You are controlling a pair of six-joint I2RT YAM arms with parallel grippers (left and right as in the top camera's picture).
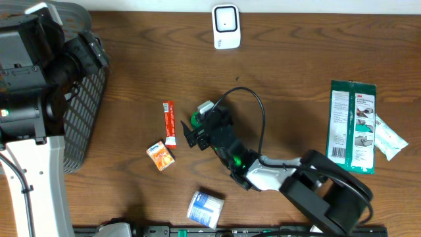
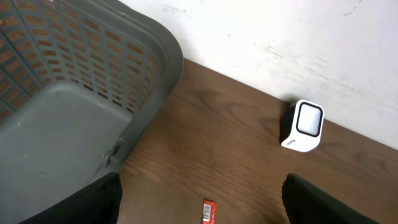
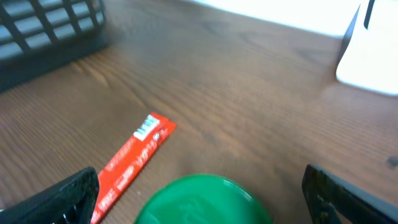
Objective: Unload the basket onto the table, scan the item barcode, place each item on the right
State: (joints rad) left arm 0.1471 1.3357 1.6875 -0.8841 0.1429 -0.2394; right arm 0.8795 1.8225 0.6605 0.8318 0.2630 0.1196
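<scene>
The right gripper [image 3: 202,188] hangs spread wide around the round green-capped item [image 1: 196,120], which lies mid-table between its fingers, clear of both, just beside a slim red foil sachet [image 1: 169,123]. The white box-shaped barcode scanner [image 1: 225,26] stands well apart at the table's far edge.

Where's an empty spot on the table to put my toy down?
Bare wood lies between the scanner and the green packages, and between the basket and the red stick packet. It is crowded around the orange box and right gripper.
</scene>
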